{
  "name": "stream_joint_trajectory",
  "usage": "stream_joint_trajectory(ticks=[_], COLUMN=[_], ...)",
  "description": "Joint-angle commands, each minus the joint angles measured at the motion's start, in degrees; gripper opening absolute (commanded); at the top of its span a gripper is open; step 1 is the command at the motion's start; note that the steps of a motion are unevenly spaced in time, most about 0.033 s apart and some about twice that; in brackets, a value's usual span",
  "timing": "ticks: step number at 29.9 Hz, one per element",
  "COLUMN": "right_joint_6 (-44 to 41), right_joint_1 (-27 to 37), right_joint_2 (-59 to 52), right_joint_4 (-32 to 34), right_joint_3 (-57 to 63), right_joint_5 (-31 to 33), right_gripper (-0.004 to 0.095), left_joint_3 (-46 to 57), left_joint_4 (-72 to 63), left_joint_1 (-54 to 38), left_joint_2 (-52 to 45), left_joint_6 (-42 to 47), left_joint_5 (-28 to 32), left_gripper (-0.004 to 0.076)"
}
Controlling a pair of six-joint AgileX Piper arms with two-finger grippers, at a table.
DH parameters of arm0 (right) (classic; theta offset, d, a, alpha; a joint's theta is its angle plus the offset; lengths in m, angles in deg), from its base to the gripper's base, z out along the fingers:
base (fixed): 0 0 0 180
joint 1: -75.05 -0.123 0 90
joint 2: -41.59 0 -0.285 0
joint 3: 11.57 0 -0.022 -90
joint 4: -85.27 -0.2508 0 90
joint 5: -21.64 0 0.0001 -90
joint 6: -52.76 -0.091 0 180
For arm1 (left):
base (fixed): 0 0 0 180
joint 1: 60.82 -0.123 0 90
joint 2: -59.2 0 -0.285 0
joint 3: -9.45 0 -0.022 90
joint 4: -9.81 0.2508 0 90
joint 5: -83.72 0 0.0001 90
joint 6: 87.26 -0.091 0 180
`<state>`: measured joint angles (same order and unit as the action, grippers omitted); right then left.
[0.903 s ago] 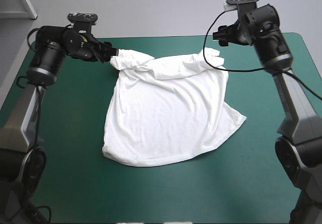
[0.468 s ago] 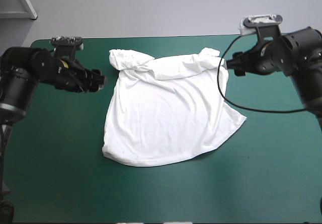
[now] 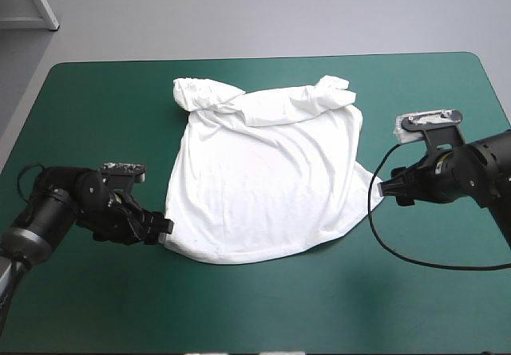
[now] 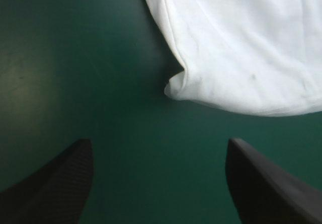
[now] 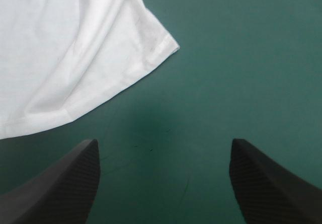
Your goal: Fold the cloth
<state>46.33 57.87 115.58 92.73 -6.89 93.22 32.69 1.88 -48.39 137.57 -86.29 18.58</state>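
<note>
The white T-shirt (image 3: 267,175) lies spread on the teal-green cover, its sleeves bunched at the far side and its hem toward the near edge. My left gripper (image 3: 162,231) is above the table near the shirt's near left hem corner, open. In the left wrist view that corner (image 4: 173,88) lies just ahead of my fingers (image 4: 55,183), nothing between them. My right gripper (image 3: 387,189) is open beside the shirt's right hem corner. In the right wrist view this corner (image 5: 168,47) lies ahead of the open fingers (image 5: 266,183), apart from them.
Bare teal-green cover (image 3: 263,307) stretches along the near edge and on both sides of the shirt. The table's far edge (image 3: 263,58) runs just beyond the bunched sleeves.
Both arms have left the shirt's far sleeve corners and swung down toward the near side. They now hang above the table near the hem corners. The shirt itself has not moved since they let go.
</note>
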Motion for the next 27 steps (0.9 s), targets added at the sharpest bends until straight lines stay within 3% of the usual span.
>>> stream_joint_trajectory(ticks=[1, 7, 15, 18, 26, 27], right_joint_6=[0.49, 1.42, 1.42, 1.42, 1.41, 1.67], right_joint_1=[0.25, 0.25, 0.25, 0.28, 1.49, 2.04], right_joint_2=[-1.56, -1.56, -1.45, -0.85, 10.42, 12.24], right_joint_4=[-1.48, -3.59, -2.74, -2.45, -1.61, -1.89], right_joint_3=[0.47, 2.90, 7.23, 8.88, 9.06, 9.06], right_joint_5=[-0.39, -1.48, -7.14, -10.95, -17.99, -18.88], right_gripper=[0.0670, 0.0670, 0.0670, 0.0670, 0.0670, 0.0670], left_joint_3=[4.29, 7.97, 8.19, 8.19, 8.19, 8.19], left_joint_4=[-2.37, -3.18, -6.12, -9.40, -11.14, -11.27], left_joint_1=[2.98, 4.93, 5.02, 5.02, 5.02, 5.02], left_joint_2=[-1.42, 1.61, 8.86, 9.90, 9.80, 9.80], left_joint_6=[0.42, 0.80, -0.96, -2.62, -4.44, -4.44], left_joint_5=[9.14, 18.74, 23.38, 23.60, 22.06, 21.67], left_gripper=[0.0535, 0.0535, 0.0503, 0.0415, 0.0008, -0.0008])
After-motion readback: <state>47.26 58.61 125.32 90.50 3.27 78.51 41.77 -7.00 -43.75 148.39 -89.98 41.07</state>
